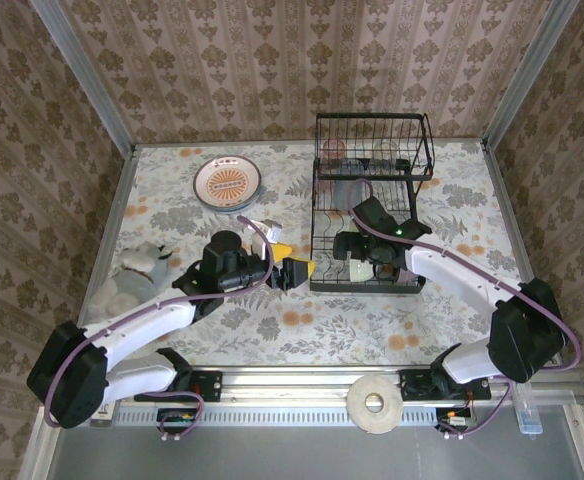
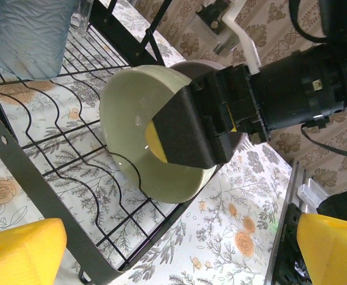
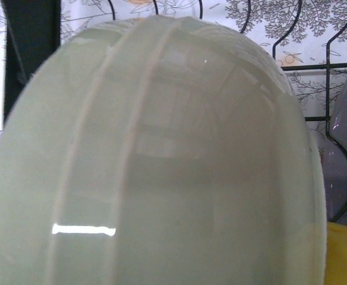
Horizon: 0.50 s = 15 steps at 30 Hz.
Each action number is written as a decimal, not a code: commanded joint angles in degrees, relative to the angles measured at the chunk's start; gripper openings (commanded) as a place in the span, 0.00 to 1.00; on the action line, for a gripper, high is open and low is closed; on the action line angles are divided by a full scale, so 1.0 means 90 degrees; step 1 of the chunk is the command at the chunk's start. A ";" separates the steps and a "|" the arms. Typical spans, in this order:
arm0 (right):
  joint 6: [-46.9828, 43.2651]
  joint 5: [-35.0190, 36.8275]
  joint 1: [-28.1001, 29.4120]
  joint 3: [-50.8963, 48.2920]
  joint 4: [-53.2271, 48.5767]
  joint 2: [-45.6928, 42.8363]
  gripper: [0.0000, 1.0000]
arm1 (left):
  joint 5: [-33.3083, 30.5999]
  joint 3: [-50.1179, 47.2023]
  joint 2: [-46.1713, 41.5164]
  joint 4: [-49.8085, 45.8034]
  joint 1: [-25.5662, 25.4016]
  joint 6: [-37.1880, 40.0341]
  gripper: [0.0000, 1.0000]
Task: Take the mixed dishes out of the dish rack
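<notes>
Straddling the bowl [image 2: 132, 113], which stands on edge in the lower tier of the rack [image 1: 320, 215], the right gripper [image 1: 355, 248] is spread wide, one finger [image 2: 185, 133] across the bowl's mouth; whether it presses the bowl cannot be told. The left gripper [image 1: 294, 272] hovers just left of the rack, jaws wide and empty. An orange-patterned plate [image 1: 228, 183] lies flat, left of the rack.

A lab booth staged as a kitchen: wallpapered panels [image 1: 302, 70], aluminium frame [image 1: 84, 75], floral tablecloth [image 1: 302, 330], dish rack [image 1: 372, 176].
</notes>
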 commanded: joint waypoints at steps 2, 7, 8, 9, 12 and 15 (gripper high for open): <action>-0.0124 -0.0348 -0.0087 0.0145 0.0020 -0.0372 1.00 | 0.0056 -0.0068 0.0066 0.0254 0.0026 -0.0114 1.00; -0.0172 -0.0405 -0.0160 0.0120 0.0037 -0.0392 0.99 | 0.0061 -0.0068 0.0088 0.0267 0.0024 -0.0130 1.00; -0.0173 -0.0401 -0.0169 0.0117 0.0039 -0.0363 0.99 | 0.0054 -0.0065 0.0079 0.0272 0.0025 -0.0133 1.00; -0.0172 -0.0399 -0.0185 0.0117 0.0023 -0.0331 0.99 | 0.0056 -0.0061 0.0078 0.0272 0.0026 -0.0133 1.00; -0.0163 -0.0459 -0.0233 0.0097 0.0047 -0.0296 0.97 | 0.0046 -0.0058 0.0066 0.0256 0.0019 -0.0133 1.00; -0.0153 -0.0578 -0.0283 0.0079 0.0098 -0.0335 0.95 | 0.0036 -0.0078 0.0069 0.0243 0.0025 -0.0143 1.00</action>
